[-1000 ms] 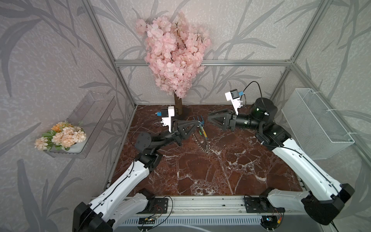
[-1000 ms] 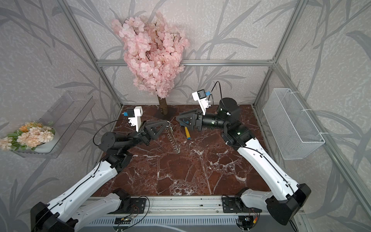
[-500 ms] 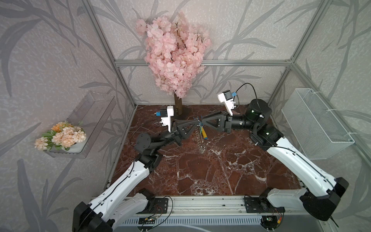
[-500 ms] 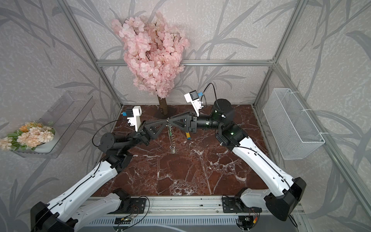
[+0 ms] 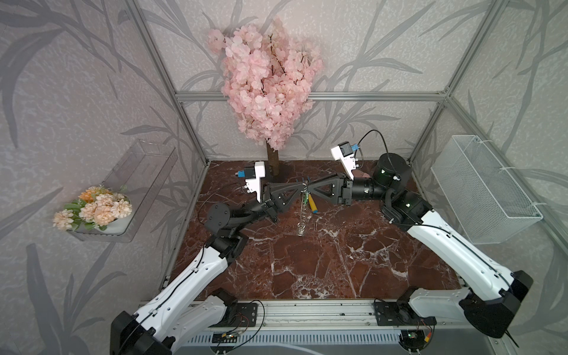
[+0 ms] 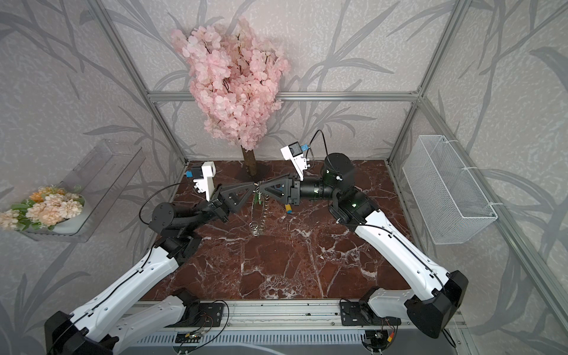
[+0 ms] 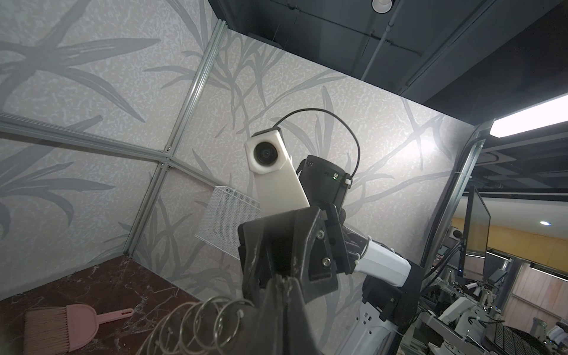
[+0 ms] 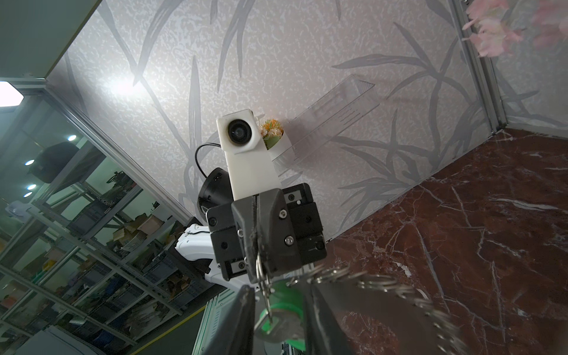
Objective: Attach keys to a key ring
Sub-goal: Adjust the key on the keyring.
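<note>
My right pincer [image 5: 309, 186] has narrowed around the key [image 8: 276, 326]; I cannot tell if it grips. My left pincer [image 5: 300, 185] clenches the ring [image 5: 301, 229]. Threading looks close.

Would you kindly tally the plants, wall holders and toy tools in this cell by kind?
Artificial plants: 2 (blossom tree, flower pot)
Wall holders: 2 (clear shelf, wire basket)
Toy tools: 2 (pink brush, blue-and-yellow fork)
Total: 6

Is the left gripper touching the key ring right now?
Touching. The right wrist view shows the shut left gripper pinching the key ring, which hangs out from between its closed tips.
</note>
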Controlling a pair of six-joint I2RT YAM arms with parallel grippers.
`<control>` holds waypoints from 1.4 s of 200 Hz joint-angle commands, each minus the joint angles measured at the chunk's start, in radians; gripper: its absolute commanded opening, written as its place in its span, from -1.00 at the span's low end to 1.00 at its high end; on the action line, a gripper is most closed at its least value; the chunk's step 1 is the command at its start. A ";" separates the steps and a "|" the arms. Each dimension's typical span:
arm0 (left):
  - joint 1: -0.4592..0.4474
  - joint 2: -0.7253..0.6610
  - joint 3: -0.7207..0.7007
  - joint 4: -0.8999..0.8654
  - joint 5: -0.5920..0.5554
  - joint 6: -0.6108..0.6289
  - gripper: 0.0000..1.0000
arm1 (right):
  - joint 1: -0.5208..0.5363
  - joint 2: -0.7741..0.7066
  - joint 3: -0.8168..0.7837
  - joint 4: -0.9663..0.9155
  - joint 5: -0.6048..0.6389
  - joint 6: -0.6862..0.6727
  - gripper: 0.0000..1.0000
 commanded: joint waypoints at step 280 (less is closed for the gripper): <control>-0.006 -0.027 0.030 0.029 0.012 0.016 -1.00 | 0.053 -0.040 -0.082 0.070 0.101 0.003 -0.74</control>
